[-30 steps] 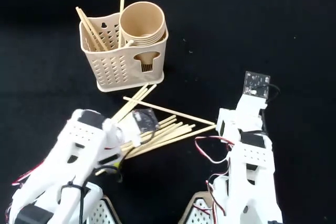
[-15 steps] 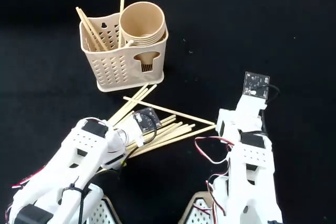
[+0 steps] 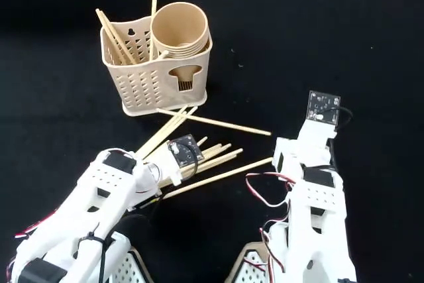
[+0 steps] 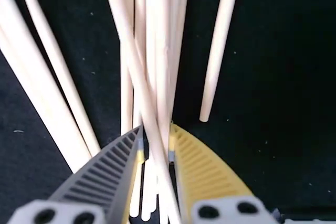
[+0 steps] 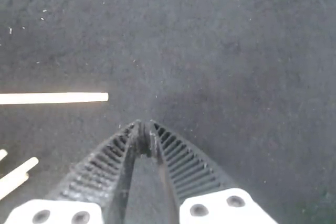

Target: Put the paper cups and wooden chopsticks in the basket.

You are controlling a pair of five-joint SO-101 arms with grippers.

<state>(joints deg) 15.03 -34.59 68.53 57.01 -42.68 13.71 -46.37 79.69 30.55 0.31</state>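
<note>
One black tabletop (image 3: 371, 64) carries a basket (image 3: 156, 81) at 11 o'clock holding stacked paper cups (image 3: 180, 28). Several loose chopsticks (image 3: 212, 158) lie at the centre, their long axes running 8 to 2 o'clock, now shifted nearer the basket. Fingers of the left gripper (image 4: 156, 148) pinch a few sticks. Fingers of the right gripper (image 5: 143, 132) touch each other, empty.

Pose: left arm (image 3: 109, 193) low, angled forward. The left gripper (image 4: 156, 142) is nipped on what looks like two or three wooden chopsticks (image 4: 157, 51). The right arm (image 3: 315, 190) points straight ahead, right gripper (image 5: 144, 129) fingers pressed together.
</note>
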